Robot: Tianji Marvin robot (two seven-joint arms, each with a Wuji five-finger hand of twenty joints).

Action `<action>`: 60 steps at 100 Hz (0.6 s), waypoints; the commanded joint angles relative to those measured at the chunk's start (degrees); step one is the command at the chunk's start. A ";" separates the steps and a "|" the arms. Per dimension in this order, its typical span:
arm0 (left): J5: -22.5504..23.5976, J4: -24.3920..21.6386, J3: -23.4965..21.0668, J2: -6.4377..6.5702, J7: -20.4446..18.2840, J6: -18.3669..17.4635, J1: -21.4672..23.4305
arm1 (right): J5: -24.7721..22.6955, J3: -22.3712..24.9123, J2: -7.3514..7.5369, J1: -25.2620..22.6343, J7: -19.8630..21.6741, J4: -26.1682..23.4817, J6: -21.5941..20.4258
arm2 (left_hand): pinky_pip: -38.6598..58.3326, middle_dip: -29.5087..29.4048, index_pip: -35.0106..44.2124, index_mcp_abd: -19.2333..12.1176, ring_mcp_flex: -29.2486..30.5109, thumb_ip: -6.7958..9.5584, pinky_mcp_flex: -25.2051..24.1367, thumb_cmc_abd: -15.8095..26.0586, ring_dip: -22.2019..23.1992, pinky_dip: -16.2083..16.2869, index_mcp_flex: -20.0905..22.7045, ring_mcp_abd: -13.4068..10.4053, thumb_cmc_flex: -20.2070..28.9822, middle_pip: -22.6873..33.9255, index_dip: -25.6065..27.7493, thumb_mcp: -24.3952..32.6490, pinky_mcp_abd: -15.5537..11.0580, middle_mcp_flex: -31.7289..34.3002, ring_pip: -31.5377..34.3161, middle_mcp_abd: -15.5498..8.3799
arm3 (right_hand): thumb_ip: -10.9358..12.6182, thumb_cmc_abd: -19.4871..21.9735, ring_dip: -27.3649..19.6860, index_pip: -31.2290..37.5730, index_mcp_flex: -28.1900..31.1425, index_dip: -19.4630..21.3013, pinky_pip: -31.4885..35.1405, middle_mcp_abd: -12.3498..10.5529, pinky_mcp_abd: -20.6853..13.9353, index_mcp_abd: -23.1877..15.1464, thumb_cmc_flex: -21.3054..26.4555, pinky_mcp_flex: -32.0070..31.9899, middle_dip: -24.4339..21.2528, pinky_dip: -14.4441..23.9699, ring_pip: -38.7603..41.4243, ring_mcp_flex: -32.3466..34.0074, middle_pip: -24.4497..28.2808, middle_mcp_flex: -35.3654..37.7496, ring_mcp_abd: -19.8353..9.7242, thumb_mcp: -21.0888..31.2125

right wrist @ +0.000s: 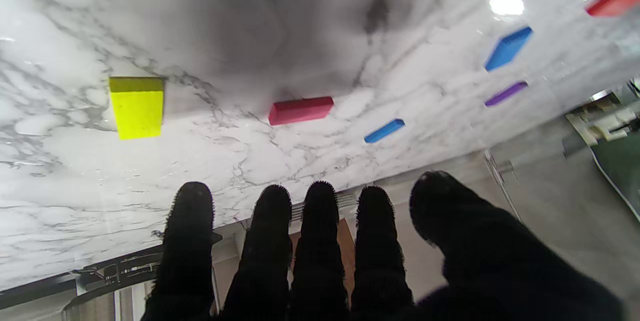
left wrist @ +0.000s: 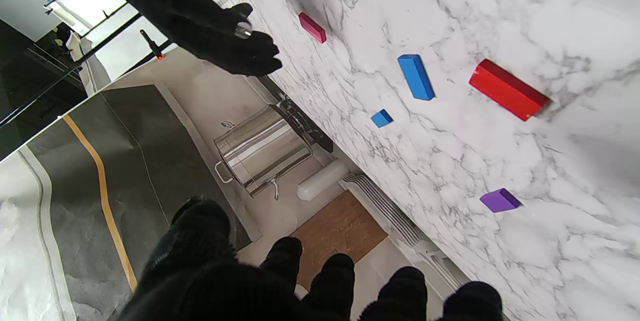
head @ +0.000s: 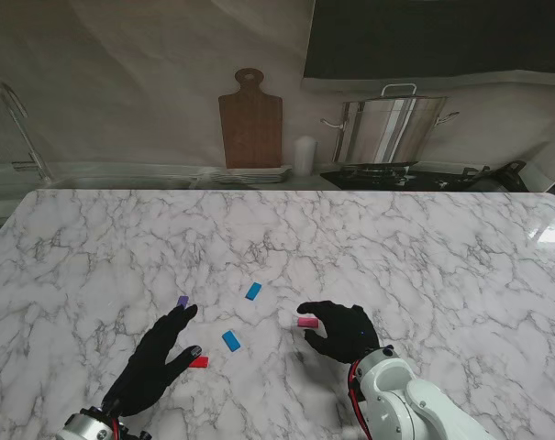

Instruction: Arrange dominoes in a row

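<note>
Right hand [head: 339, 330], fingers spread and holding nothing, hovers just beside the pink domino [head: 306, 322].

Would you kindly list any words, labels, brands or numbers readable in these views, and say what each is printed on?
None: no readable text in any view.
The dominoes, such as the red domino and yellow domino, show plain coloured faces.
The steel pot shows no legible marking.

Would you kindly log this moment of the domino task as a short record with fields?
surface: marble table
dominoes seen: purple, two blue, red, pink, yellow
row: not yet formed; pieces scattered
left hand: open, fingers spread, beside red and purple
right hand: open, holding nothing, at the pink domino
background: steel pot, cutting board
</note>
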 commanded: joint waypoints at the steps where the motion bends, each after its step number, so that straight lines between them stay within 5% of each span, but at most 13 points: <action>1: -0.02 -0.24 -0.03 0.11 -0.64 -0.15 0.21 | -1.28 -0.59 -0.12 1.03 0.13 1.64 0.86 | -0.26 0.56 0.68 -1.31 -1.12 1.19 0.00 1.45 1.02 0.72 -0.95 -1.54 1.40 0.45 1.16 -0.57 -0.51 -1.28 0.01 -1.23 | -1.48 -1.95 1.66 1.24 1.75 -1.04 2.54 1.27 -0.44 0.77 -1.49 0.69 1.58 1.34 2.81 1.31 2.77 1.04 0.86 0.23; 20: -0.02 0.03 0.00 0.18 -0.92 -0.15 -0.05 | -5.46 -4.16 0.05 4.65 -1.24 5.00 3.05 | -0.24 0.76 0.69 -1.34 -1.11 1.19 0.07 1.43 1.19 0.79 -0.96 -1.56 1.44 0.37 1.16 -0.56 -0.58 -1.29 -0.01 -1.22 | -5.20 -8.57 5.17 5.06 3.88 1.55 7.23 1.23 -1.52 1.02 -1.55 1.72 6.36 3.92 10.18 0.36 8.26 -0.12 1.14 0.20; 41: -0.16 0.20 -0.01 0.28 -1.47 -0.16 -0.18 | -7.62 -7.81 -0.27 8.42 -4.40 8.60 5.47 | -0.17 0.79 0.66 -1.45 -1.10 1.18 0.05 1.48 1.28 1.02 -1.04 -1.59 1.41 0.34 1.15 -0.58 -0.67 -1.28 -0.02 -1.26 | -7.10 -16.63 7.61 9.14 7.06 4.65 10.89 0.17 -2.20 -4.28 -0.91 3.27 10.15 6.74 16.42 1.26 12.74 1.18 0.98 7.45; 60: -0.15 0.34 0.08 0.38 -1.86 -0.22 -0.27 | -6.97 -10.32 -0.71 11.50 -6.29 11.77 5.96 | -0.07 0.83 0.66 -1.42 -1.09 1.19 0.08 1.51 1.39 1.30 -1.05 -1.54 1.46 0.33 1.15 -0.56 -0.75 -1.29 0.01 -1.24 | -7.99 -20.23 9.58 12.57 11.10 5.94 14.00 0.12 -1.80 -1.48 -0.61 6.21 11.94 7.86 20.96 4.83 15.47 5.57 1.75 11.67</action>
